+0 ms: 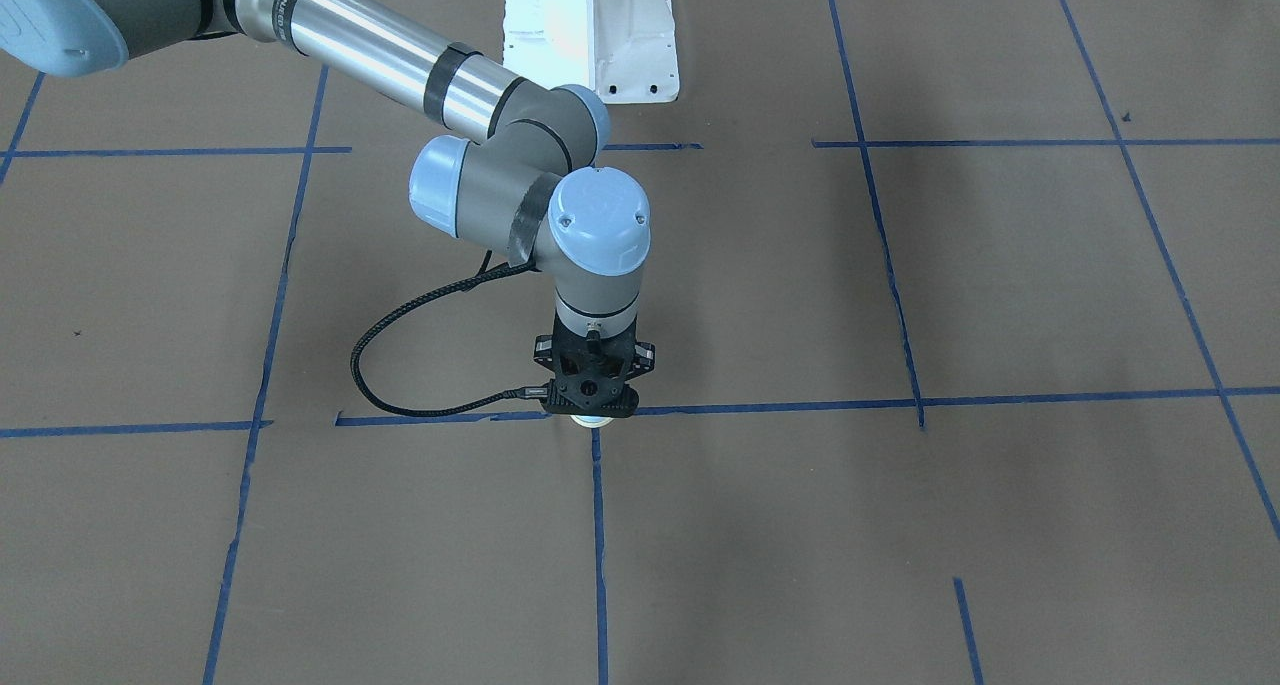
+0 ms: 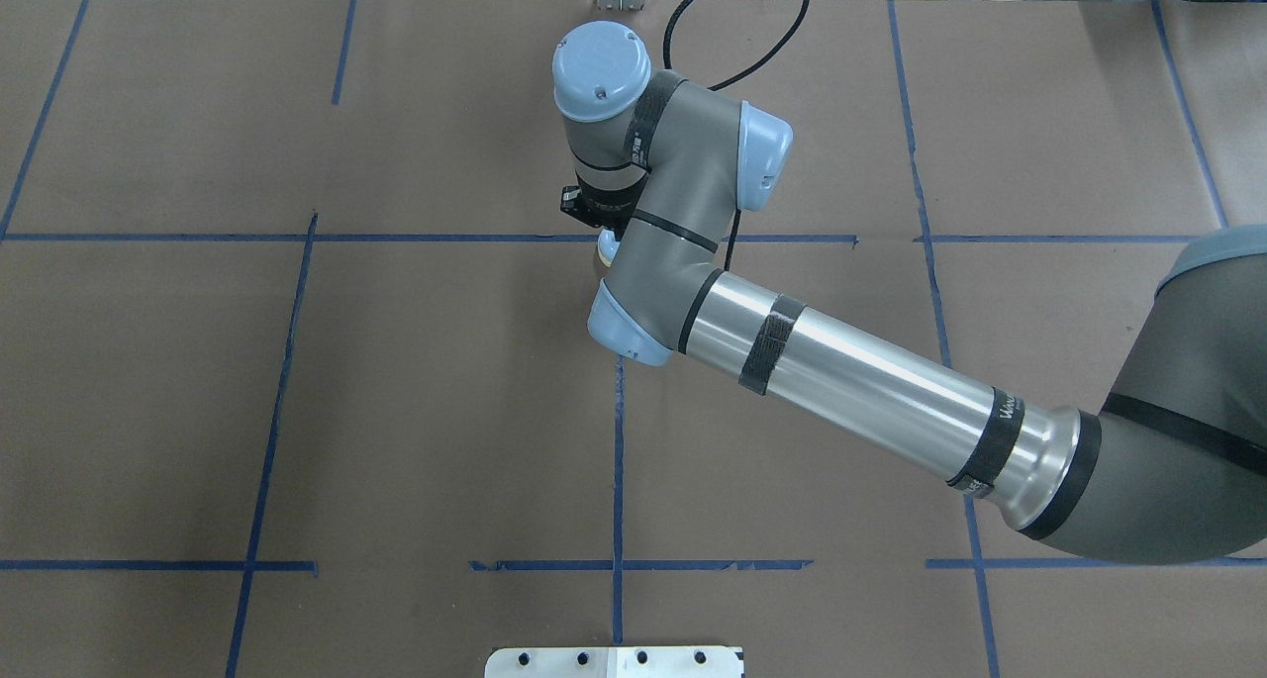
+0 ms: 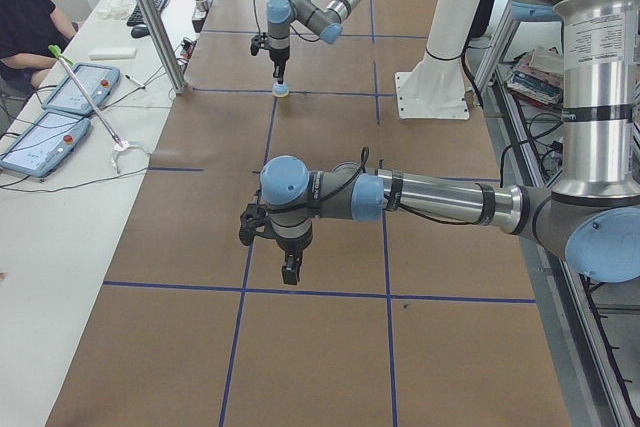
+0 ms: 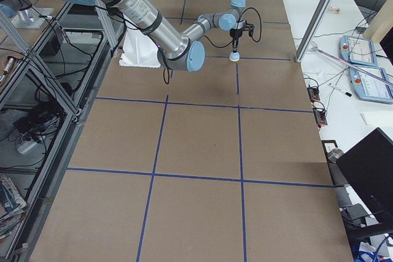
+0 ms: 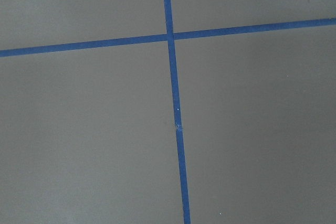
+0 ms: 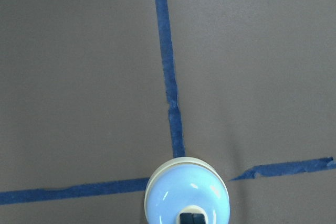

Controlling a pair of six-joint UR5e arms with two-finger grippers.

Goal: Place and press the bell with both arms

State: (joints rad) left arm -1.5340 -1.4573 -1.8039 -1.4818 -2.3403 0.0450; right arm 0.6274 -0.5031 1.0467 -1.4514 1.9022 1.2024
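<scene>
The light-blue bell [image 6: 187, 196] with its cream base stands on a blue tape crossing; only its cream rim shows in the front view [image 1: 592, 421], and part of its dome too in the overhead view [image 2: 605, 251]. My right gripper [image 1: 592, 408] points straight down on it. In the right wrist view its dark fingertips [image 6: 190, 217] are together on the cream button. My left gripper [image 3: 290, 269] hangs above the brown table, far from the bell [image 3: 282, 90]. It shows only in the left side view, so I cannot tell whether it is open or shut.
The brown table cover [image 1: 900, 525] carries a grid of blue tape lines [image 5: 173, 77]. The white pedestal [image 1: 592, 35] stands behind the bell. An operator [image 3: 25, 22] and tablets [image 3: 40, 142] are at the side bench.
</scene>
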